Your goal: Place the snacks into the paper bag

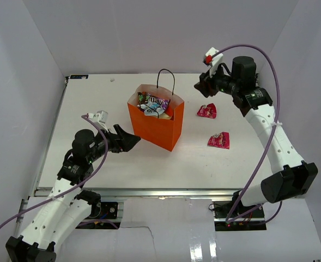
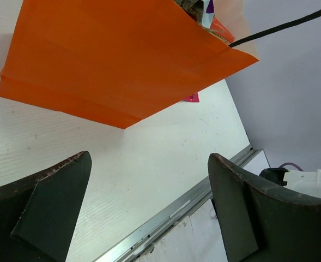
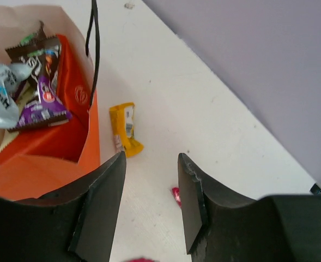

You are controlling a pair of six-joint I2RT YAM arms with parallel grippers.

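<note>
The orange paper bag stands upright mid-table, its mouth open. Inside lie small packets, dark brown and silver-blue, on an orange-red and cream chip bag. Two magenta-pink packets lie on the table right of the bag, one farther and one nearer. My left gripper is open and empty, just left of the bag's near corner. My right gripper is open and empty, raised above the far magenta packet.
A yellow packet lies on the table beside the bag, seen only in the right wrist view. The bag's black cord handle stands up over its mouth. The table's metal front edge runs well clear of the left gripper.
</note>
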